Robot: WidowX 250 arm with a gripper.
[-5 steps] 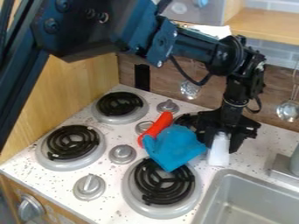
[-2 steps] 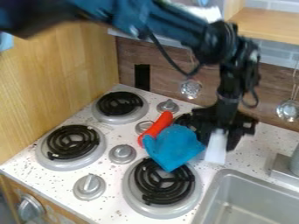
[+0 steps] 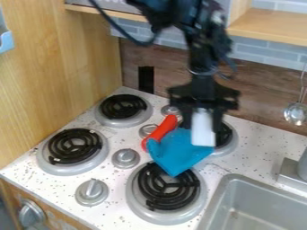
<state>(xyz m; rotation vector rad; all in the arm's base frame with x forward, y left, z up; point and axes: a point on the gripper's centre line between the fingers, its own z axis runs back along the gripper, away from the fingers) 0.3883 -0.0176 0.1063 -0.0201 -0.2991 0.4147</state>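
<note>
At the near edge, a grey metal sink point(image 3: 264, 211) sits at the right and a round silver knob point(image 3: 92, 192) at the left, both set in the white, speckled desk point(image 3: 114, 215). Between them is a black coil burner point(image 3: 169, 186) with a grey ring. Just beyond it, a crumpled blue cloth lies against a long, rounded red object, the cloth partly over the burner's far side and the red object pointing away. The black two-finger gripper point(image 3: 203, 125) hangs above the cloth's right side, its fingers closed around an upright, narrow white block point(image 3: 203, 135); whether the block touches the cloth, I cannot tell. Behind the block is another coil burner point(image 3: 225, 135), partly hidden. Farther back, a brown wood-grain panel point(image 3: 264, 96) runs along the wall, with a shiny metal ladle point(image 3: 296, 113) hanging at the right.
</note>
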